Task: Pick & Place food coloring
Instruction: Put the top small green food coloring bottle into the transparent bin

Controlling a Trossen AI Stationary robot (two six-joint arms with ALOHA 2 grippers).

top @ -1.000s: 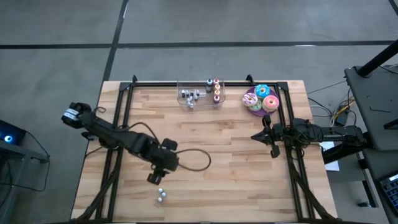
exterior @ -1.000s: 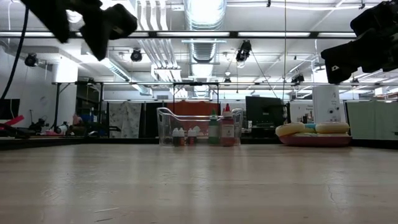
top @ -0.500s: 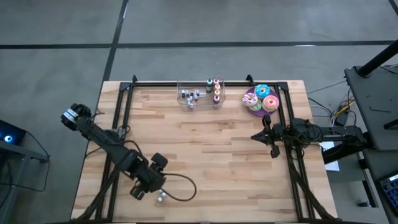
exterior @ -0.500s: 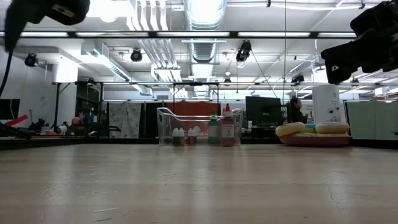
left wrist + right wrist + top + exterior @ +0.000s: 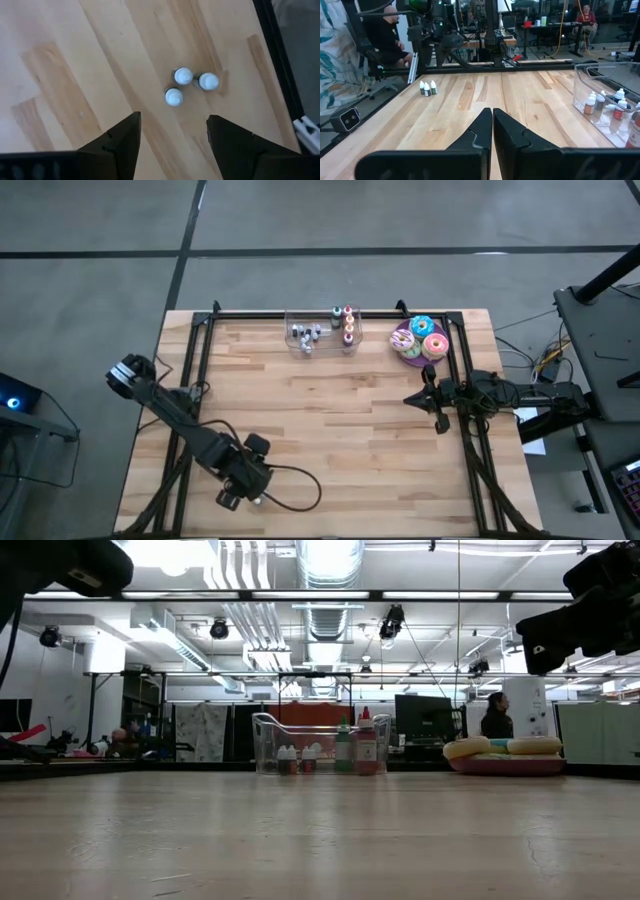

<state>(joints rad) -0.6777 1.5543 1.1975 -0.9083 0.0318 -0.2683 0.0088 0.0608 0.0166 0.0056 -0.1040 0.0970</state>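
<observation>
Now: left gripper (image 5: 172, 131) jaws wide, poised above three white-capped food coloring bottles (image 5: 190, 85) clustered just ahead on table (image 5: 75, 60). Risk: toppling neighbours, bottles touching. Right gripper (image 5: 492, 131) jaws closed, idle.

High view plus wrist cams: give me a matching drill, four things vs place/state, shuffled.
Things:
1. left gripper
2. right gripper
3. clear bin
4. doughnuts

Place or state:
A. on a plate at the table's far right corner
B. open, looking down on three small white-capped bottles at the near left of the table
C. middle of the table's far edge, with bottles inside
D. shut, at the table's right edge

Pairs: 1-B, 2-D, 3-C, 4-A
</observation>
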